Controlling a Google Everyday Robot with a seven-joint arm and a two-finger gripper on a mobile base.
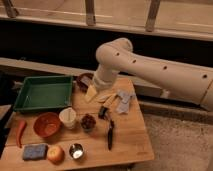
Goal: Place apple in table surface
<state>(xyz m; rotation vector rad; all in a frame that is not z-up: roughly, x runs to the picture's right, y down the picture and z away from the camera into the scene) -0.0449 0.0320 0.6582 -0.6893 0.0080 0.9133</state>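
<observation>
The apple [55, 154], small and yellow-orange with a reddish blush, rests on the wooden slatted table surface [132, 137] near its front left corner, between a blue sponge [34, 151] and a small metal cup [76, 151]. My white arm reaches in from the right and bends down over the back middle of the table. The gripper [101, 96] hangs there, just right of the green tray, well away from the apple. Its tan fingers [92, 93] look spread open with nothing between them.
A green tray [42, 92] fills the back left. An orange bowl [47, 124], a white cup [67, 117], a small bowl of dark red bits [88, 121], a red chili [20, 132], a black utensil [110, 135] and a dark bowl [82, 80] also stand on the table.
</observation>
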